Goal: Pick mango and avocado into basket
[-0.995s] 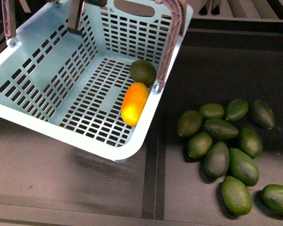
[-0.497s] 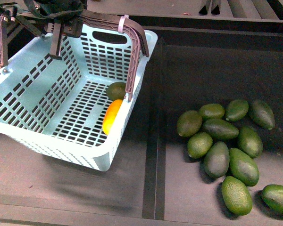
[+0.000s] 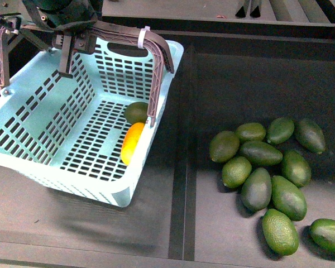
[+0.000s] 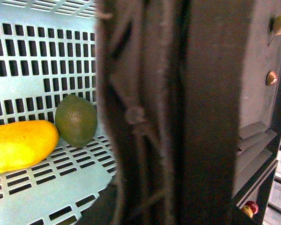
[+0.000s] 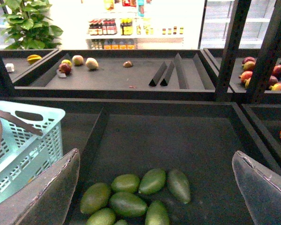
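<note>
both fruits in the basket, now set down on the bench, left gripper still at the handle

the task is looking essentially finished. the mango and one avocado are lying inside the basket, on its slotted floor against the right-hand wall, the avocado just behind the mango and touching it or nearly so. no picking seems to be left; what remains, at a guess, is only letting go of the basket.

the left gripper is closing around the brown handle at the top of its arch. the basket is already resting on the bench, no longer held up. the left wrist view is mostly filled by the handle up close.

the right gripper is standing wide open with nothing between its fingers, hovering over the loose pile of avocados well to the right of the basket.

the mango is smooth, long and oval, bright yellow deepening to orange at one end. the avocado is rounder and shorter, dull olive green with faintly pebbled skin. the basket is pale turquoise with a white zip tie on the handle.
</note>
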